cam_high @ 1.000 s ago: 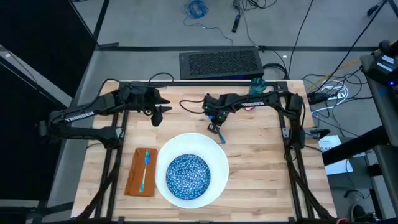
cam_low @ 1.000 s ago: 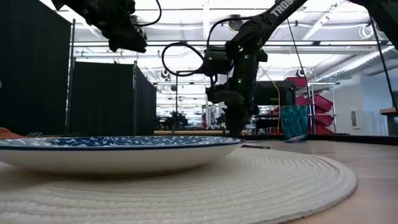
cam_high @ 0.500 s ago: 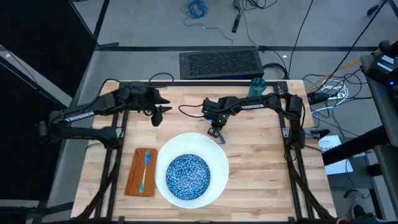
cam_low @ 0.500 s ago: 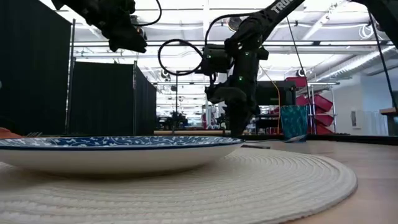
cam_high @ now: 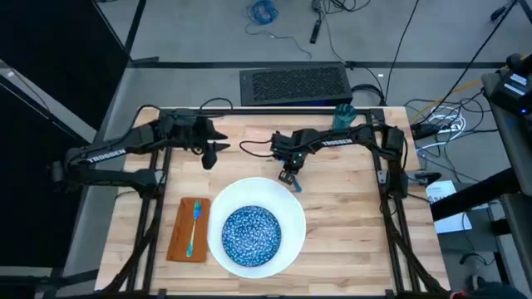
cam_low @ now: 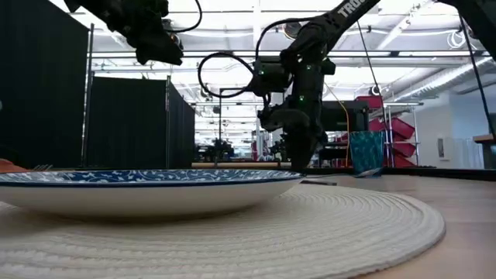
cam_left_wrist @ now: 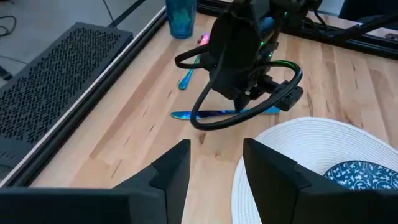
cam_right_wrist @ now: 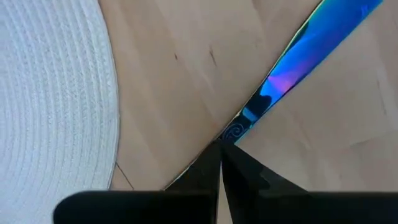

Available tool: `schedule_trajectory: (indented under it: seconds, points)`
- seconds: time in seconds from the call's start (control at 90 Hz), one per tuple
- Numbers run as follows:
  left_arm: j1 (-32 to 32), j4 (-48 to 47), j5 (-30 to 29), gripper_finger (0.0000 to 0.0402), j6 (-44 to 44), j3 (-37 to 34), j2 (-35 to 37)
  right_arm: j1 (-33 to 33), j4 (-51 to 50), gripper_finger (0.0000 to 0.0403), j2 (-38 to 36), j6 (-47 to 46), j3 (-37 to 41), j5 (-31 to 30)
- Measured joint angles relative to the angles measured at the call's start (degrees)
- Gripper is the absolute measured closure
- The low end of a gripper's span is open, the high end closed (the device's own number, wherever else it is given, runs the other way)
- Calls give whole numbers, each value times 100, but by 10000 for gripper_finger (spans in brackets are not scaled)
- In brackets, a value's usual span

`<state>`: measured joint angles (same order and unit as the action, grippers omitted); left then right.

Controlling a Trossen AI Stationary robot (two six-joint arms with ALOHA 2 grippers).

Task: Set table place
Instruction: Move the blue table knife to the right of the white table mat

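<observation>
From above, the wooden worktop (cam_high: 349, 224) carries a round white woven mat (cam_high: 287, 199) with a blue speckled bowl (cam_high: 252, 234) at its middle. Just beside the mat lies an orange napkin (cam_high: 179, 228) with a light-blue fork (cam_high: 193, 227) on it. The right gripper (cam_high: 288, 177) is down at the mat's far rim, its fingers together on a blue knife (cam_high: 294, 184) that lies on the wood beside that rim. The left gripper (cam_high: 210, 154) hangs above bare wood, well apart from the mat. A teal cup (cam_high: 343, 115) stands at the worktop's far edge.

At table height, the bowl (cam_low: 147, 190) sits on the mat (cam_low: 325, 225) in front; the right gripper (cam_low: 301, 159) reaches down behind the mat, and the cup (cam_low: 365, 153) shows farther back. The left gripper (cam_low: 159, 50) is high above the bowl.

In the left wrist view, the left gripper (cam_left_wrist: 214, 165) has its 2 fingers (cam_left_wrist: 174, 168) apart, with the knife (cam_left_wrist: 211, 114) on the wood beyond the mat (cam_left_wrist: 292, 149). More cutlery (cam_left_wrist: 189, 71) lies near the cup (cam_left_wrist: 181, 15).

In the right wrist view, the right gripper (cam_right_wrist: 219, 155) is pinched on the knife (cam_right_wrist: 298, 62) beside the mat (cam_right_wrist: 50, 93).
</observation>
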<state>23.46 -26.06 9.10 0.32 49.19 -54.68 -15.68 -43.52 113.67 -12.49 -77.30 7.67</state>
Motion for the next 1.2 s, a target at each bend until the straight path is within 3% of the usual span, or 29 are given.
schedule_trajectory:
  seconds: [0.789, 1.2]
  points:
    - [2, -36, 9, 268, 4, 0, 0, 75, -258, 403, 270, -68, -16, 306]
    - [-11, -127, 46, 268, 11, 0, 0, 525, -1118, 403, 149, -327, 0, 217]
